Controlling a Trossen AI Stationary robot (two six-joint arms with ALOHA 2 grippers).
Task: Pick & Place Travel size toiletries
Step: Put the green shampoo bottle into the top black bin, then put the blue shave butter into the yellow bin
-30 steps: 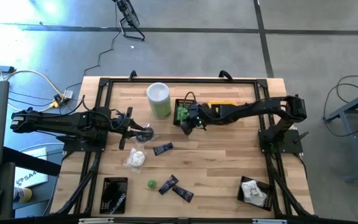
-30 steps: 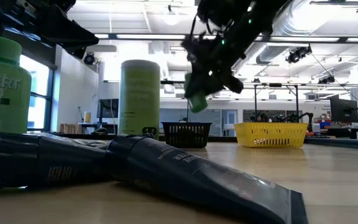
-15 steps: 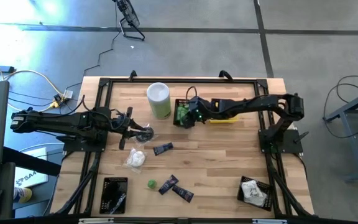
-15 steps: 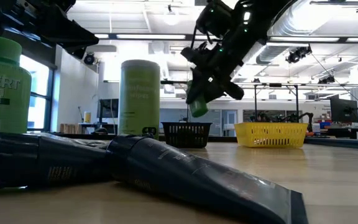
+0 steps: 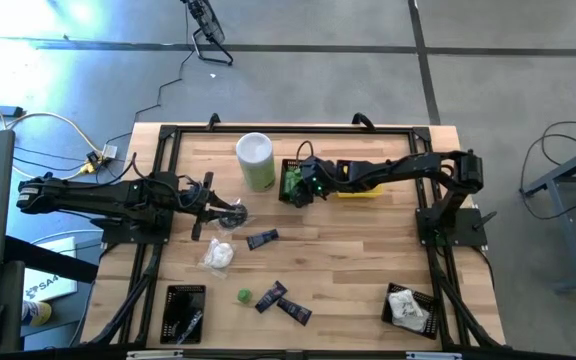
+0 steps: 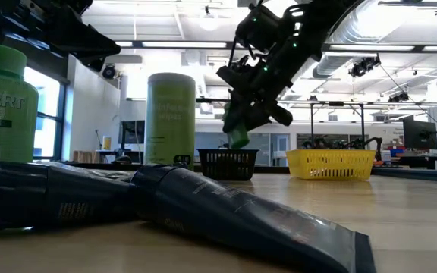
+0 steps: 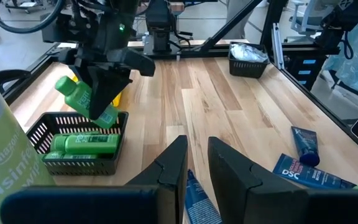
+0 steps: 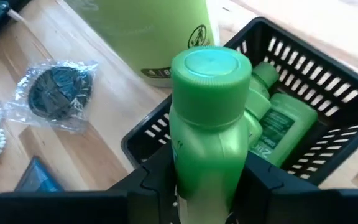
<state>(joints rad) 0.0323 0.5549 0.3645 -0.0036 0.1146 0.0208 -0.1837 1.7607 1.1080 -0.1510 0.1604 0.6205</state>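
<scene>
**Right gripper clamped on green bottle above black basket**

Right gripper [image 5: 302, 188] is closed on a green bottle [image 8: 207, 134], fingers on both sides of the body, cap facing the wrist camera. Low view: bottle [image 6: 238, 133] hangs tilted, clear of the basket rim. It sits over the black basket [image 7: 48, 160] at 12 o'clock on the table, just beside the tall canister [image 5: 255, 160] at its 9 o'clock. Basket already has green bottles lying in it [image 7: 84, 144]. Yellow basket [image 5: 360, 189] stands a clear gap away from the black one at its 3 o'clock, under the right arm.

Left gripper [image 5: 211, 209] is at 9 o'clock of table centre, high over the wood. Fingers [image 7: 230, 165] are parted with a narrow gap, nothing between them.

Other toiletries:
- dark round piece in clear wrap [image 5: 232, 215], just beside left gripper
- white packet [image 5: 218, 255] at 7 o'clock of that
- navy tube [image 5: 262, 239] near table centre
- small green bottle [image 5: 243, 296] and two navy tubes [image 5: 281, 301] at 6 o'clock, near the front edge
- second black basket [image 5: 183, 312] at 7 o'clock, dark items inside
- third black basket [image 5: 409, 306] at 5 o'clock, white packets inside
</scene>
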